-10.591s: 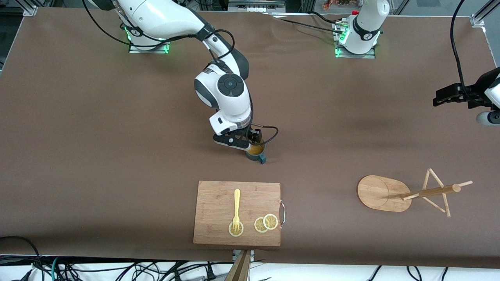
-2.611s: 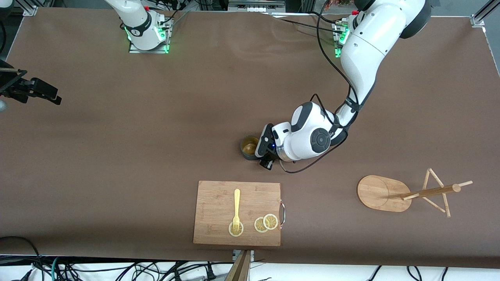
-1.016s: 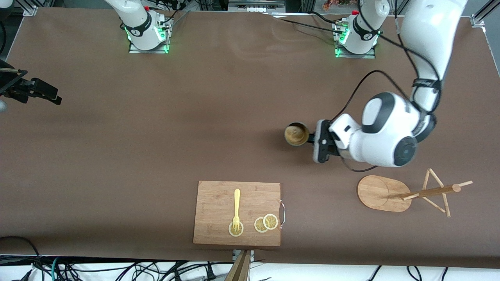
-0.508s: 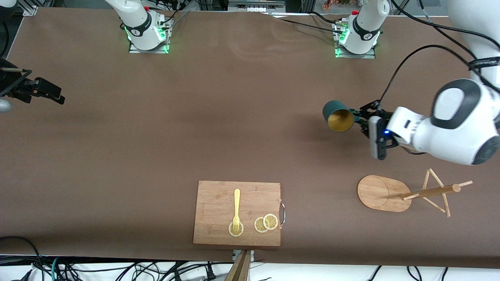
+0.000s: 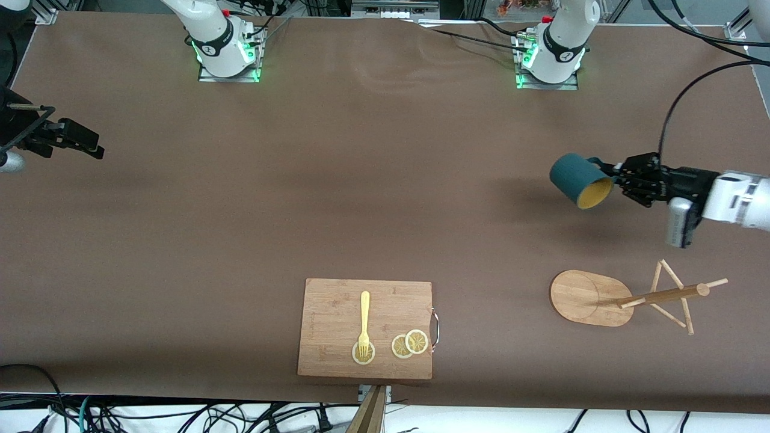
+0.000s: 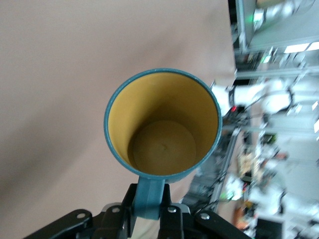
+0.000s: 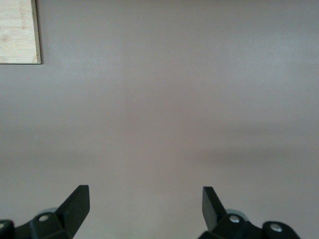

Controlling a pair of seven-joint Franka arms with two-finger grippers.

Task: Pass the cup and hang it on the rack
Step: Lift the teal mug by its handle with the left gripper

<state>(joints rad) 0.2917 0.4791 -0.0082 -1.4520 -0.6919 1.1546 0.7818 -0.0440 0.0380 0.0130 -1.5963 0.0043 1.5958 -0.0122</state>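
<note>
Gripping the cup [image 5: 579, 180] by its handle, our left gripper [image 5: 607, 173] hovers at the rack's [image 5: 625, 299] twelve o'clock; our right gripper [image 5: 96, 150] waits, jaws apart.

Teal cup [image 5: 579, 178] held tilted in air; rack [image 5: 625, 297] upright.

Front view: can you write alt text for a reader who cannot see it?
The left pincer, shut on the handle of a teal cup, holds it tilted in the air above the table, its yellow inside showing. A wooden mug rack stands nearer the camera; a cutting board carries a fork and lemon slices. The right pincer waits open at the right arm's end.
</note>
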